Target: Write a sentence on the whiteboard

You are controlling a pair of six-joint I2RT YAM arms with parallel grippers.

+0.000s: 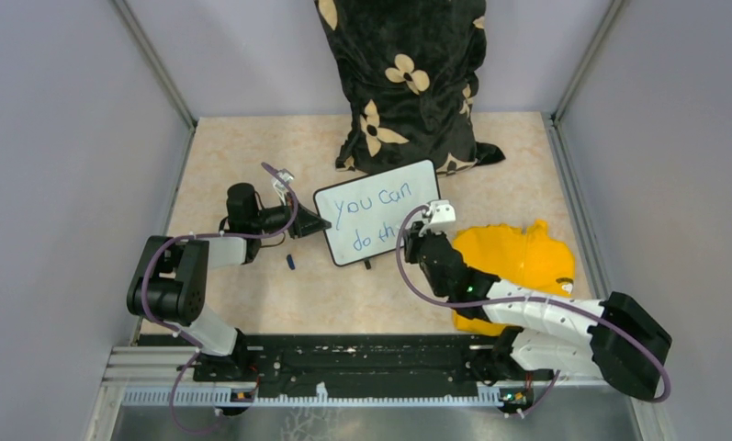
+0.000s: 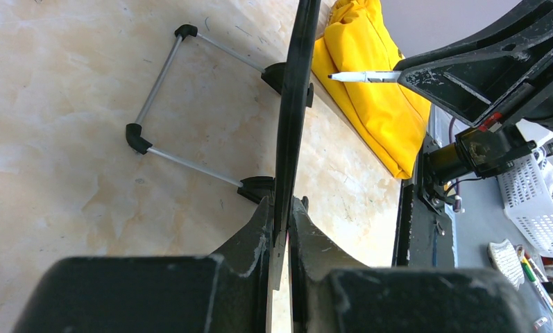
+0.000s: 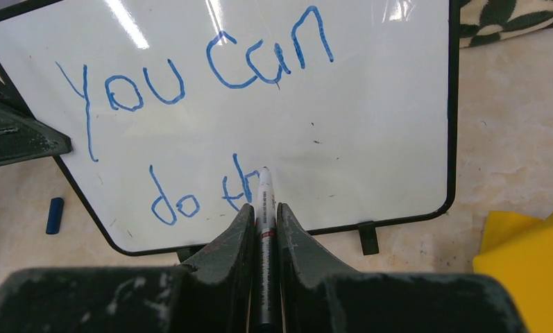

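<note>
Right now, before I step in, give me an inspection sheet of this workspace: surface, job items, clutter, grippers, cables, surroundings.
Surface: tabletop, beige and marbled.
Job's things: whiteboard up on its wire stand; sentence reads "You can do th", unfinished; marker tip at the last letter.
Clutter: yellow cloth, black floral cushion, small blue cap beside the board.
Grippers: left gripper shut on the whiteboard's edge; right gripper shut on the marker.
Cables: purple cables looped along both arms.
Surroundings: grey walls; white basket beyond the table.
</note>
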